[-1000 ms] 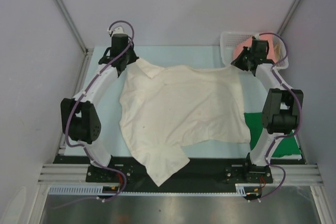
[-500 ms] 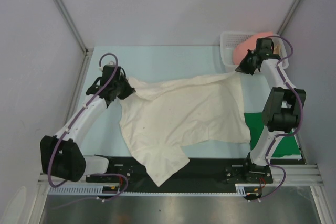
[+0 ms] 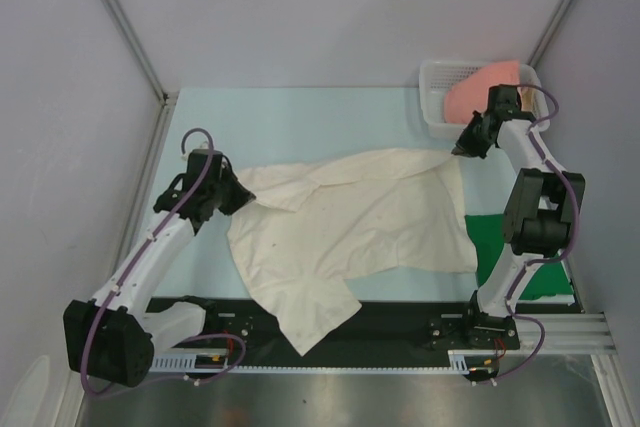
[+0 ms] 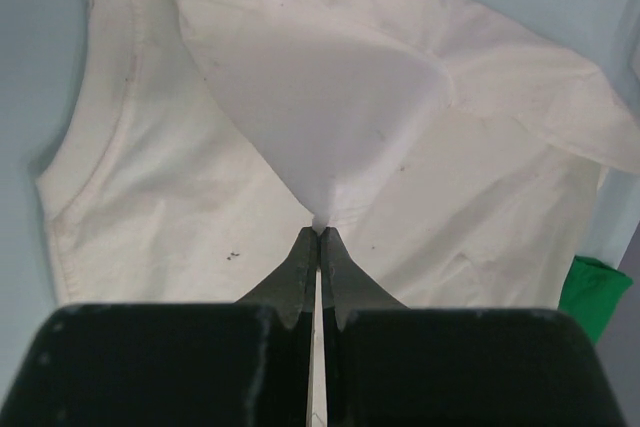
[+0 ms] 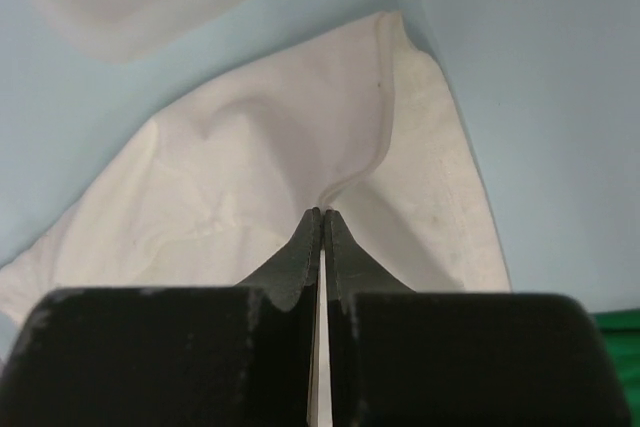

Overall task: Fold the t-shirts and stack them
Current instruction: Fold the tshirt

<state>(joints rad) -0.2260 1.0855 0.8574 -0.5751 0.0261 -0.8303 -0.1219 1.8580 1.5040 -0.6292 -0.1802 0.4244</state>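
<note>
The cream-white t-shirt [image 3: 350, 222] lies spread across the middle of the table, its far edge lifted between the two arms. My left gripper [image 3: 238, 195] is shut on the shirt's left far corner; the left wrist view shows the cloth [image 4: 330, 97] pinched at the tips [image 4: 319, 234]. My right gripper [image 3: 458, 150] is shut on the right far corner, the hem [image 5: 380, 137] pinched at the tips [image 5: 320, 213]. The dark green t-shirt [image 3: 525, 277] lies at the right, partly under the right arm. The salmon-pink t-shirt [image 3: 480, 90] sits in the basket.
A white plastic lattice basket [image 3: 435, 82] stands at the far right corner. A sleeve of the cream shirt hangs over the black near edge [image 3: 400, 322]. Grey walls close in left, right and behind.
Both grippers have drawn the shirt's far edge toward me. The left one moved far from the back left corner and folded the cloth over; the right one moved a little.
</note>
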